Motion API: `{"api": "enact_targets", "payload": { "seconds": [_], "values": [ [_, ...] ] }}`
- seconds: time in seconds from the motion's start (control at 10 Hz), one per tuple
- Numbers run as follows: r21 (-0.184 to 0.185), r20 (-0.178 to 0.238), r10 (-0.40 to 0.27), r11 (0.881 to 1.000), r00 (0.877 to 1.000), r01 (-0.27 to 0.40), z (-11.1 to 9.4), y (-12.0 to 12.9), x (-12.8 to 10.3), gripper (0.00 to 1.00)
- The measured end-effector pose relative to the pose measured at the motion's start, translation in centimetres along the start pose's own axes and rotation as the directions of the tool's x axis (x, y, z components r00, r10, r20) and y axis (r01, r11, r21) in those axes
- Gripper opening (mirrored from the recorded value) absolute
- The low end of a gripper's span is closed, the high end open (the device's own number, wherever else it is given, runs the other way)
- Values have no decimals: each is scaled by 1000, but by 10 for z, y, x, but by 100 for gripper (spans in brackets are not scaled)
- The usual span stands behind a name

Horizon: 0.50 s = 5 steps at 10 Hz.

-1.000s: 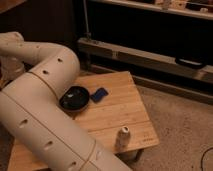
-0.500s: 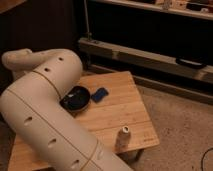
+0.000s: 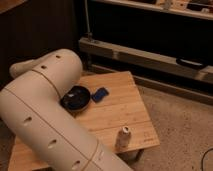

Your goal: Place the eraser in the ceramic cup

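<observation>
The white arm (image 3: 40,115) hides your end effector, so its state cannot be told. Eraser and ceramic cup are unseen; clear your view of the desk (image 3: 125,107) first.

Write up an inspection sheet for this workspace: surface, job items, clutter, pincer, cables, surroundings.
Surface: wooden table, left part hidden by the white arm.
Job's things: eraser and ceramic cup, nothing seen.
Clutter: dark pan, blue flat piece beside it, pale can upright near the front edge.
Pincer: not in view; arm's end passes out of sight at left.
Cables: dark cable on the floor, lower right.
Surroundings: speckled floor, dark shelving behind.
</observation>
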Motion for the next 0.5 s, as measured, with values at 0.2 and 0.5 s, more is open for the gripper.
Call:
{"api": "enact_targets", "payload": {
  "seconds": [0.2,0.5],
  "values": [
    [-17,-11,50,999,999,-50,-3,-2,4,80],
    [-49,-39,102,993,994,-104,-4,-9,15,80]
  ]
}}
